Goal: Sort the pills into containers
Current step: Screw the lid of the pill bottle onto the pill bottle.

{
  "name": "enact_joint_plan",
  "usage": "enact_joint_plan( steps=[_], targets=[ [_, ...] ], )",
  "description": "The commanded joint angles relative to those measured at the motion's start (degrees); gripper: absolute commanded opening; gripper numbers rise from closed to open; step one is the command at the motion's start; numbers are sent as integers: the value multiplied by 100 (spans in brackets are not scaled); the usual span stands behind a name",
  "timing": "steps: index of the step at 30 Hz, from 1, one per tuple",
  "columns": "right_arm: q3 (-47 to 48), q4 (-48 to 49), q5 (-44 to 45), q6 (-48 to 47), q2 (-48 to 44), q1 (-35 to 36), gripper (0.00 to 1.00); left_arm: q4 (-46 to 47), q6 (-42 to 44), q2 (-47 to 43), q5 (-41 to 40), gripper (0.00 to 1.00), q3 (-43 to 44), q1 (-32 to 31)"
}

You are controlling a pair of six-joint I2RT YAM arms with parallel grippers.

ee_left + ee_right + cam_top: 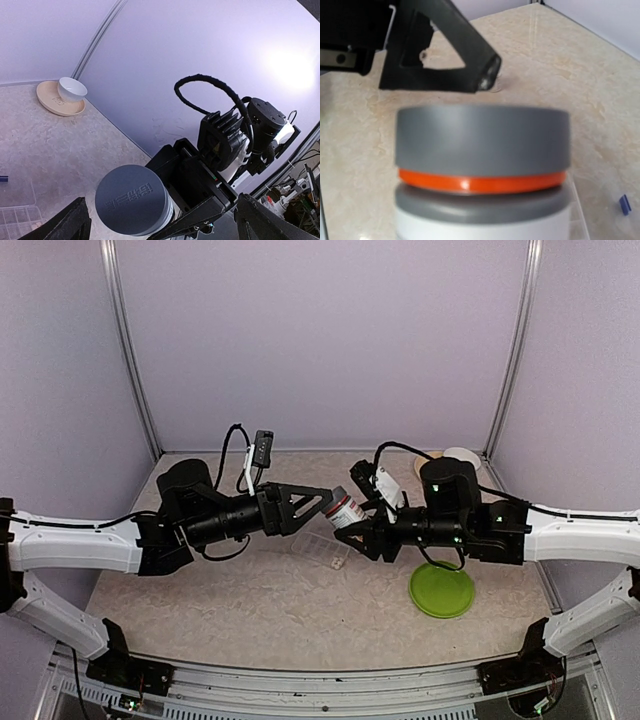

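Observation:
A white pill bottle (pixel 347 509) with a grey cap (pixel 131 199) and an orange ring (pixel 480 183) is held in the air between the two arms. My right gripper (pixel 364 527) is shut on the bottle's body; its fingers are hidden in the right wrist view. My left gripper (pixel 333 499) is wide open with the cap between its fingers (pixel 74 221), not touching it. One left finger also shows in the right wrist view (pixel 440 65), behind the cap. The clear pill box (pixel 322 548) lies on the table under the bottle; its corner shows in the left wrist view (pixel 15 216). A few whitish pills show in the box.
A round green plate (pixel 441 590) lies on the table at the front right. A white bowl (pixel 71 89) on a tan saucer (pixel 52 102) stands at the back right corner. A small blue piece (pixel 624 204) lies by the pill box. Purple walls close in the table.

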Motion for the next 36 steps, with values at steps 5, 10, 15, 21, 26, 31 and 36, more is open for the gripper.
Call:
enact_joint_plan(
  steps=[5,10,15,21,26,31,36],
  targets=[
    [271,422,124,-143,49,116,21,-37,-77,212,-127,99,252,-44],
    [348,454,117,-194,189,153,21,-36,-102,244,-68,99,282,-44],
    [481,315,235,-227,369,166,21,9,-86,213,5,99,282,-44],
    [549,228,107,-257,594,203,21,157,-76,178,112,99,265,-53],
    [632,218,-200,-315,836,359,21,279,-52,132,147,99,249,-61],
    [668,275,-414,-297,966,459,21,315,-40,126,165,99,248,-61],
    [627,394,-463,-213,936,488,21,357,-61,112,164,99,205,-61]
  ],
)
